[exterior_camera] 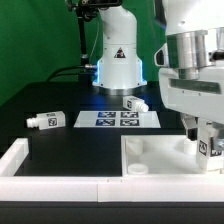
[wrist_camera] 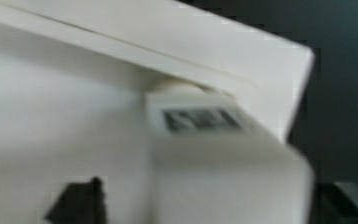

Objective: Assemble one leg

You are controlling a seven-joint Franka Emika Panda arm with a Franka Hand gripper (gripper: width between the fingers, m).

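Observation:
My gripper [exterior_camera: 207,150] hangs at the exterior view's right, over the near right corner of the large white panel [exterior_camera: 160,155]. It is opening around a white leg [exterior_camera: 212,148] whose square tag faces the camera. In the wrist view the leg [wrist_camera: 202,120] runs between my two dark fingertips [wrist_camera: 78,200], and its far end meets the corner of the panel [wrist_camera: 69,90]. My gripper [wrist_camera: 202,198] straddles it. Two more legs lie loose on the black table, one [exterior_camera: 45,120] at the left and one [exterior_camera: 135,103] behind the marker board.
The marker board [exterior_camera: 118,119] lies flat mid-table. The arm's white base [exterior_camera: 118,60] stands behind it. A white raised rim [exterior_camera: 20,160] runs along the front left, joining the panel's front edge.

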